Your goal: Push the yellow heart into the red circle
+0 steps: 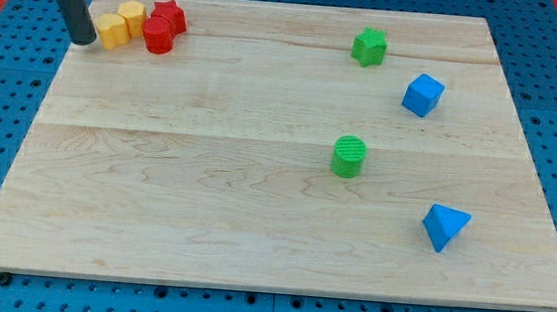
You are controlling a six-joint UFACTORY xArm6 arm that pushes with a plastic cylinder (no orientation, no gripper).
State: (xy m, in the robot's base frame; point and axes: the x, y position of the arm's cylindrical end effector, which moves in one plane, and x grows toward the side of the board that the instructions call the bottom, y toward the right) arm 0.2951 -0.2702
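Item: pale wooden board (257,174) on a blue pegboard; your arm ends in a straight dark rod, so there is no claw to spread, press together or pinch. Your tip (85,41) stands at the board's top-left corner, just to the view's left of a tight cluster of four blocks. Cluster contents: two yellow blocks, the nearer yellow block (113,30) just beside the tip and the other yellow block (132,15) above it; the red cylindrical circle block (158,36) against them on the view's right; a red star block (170,14) behind it. Step in hand, as judged: the closing push, the yellow pieces already appearing to touch the red circle. The next move calls for a short, gentle shove toward the view's right, if any. Hard to make out: which yellow block is the heart, their outlines being too small. Elsewhere, well apart: green star block (369,47), blue cube block (423,95), green cylinder block (348,157), blue wedge block (444,227).
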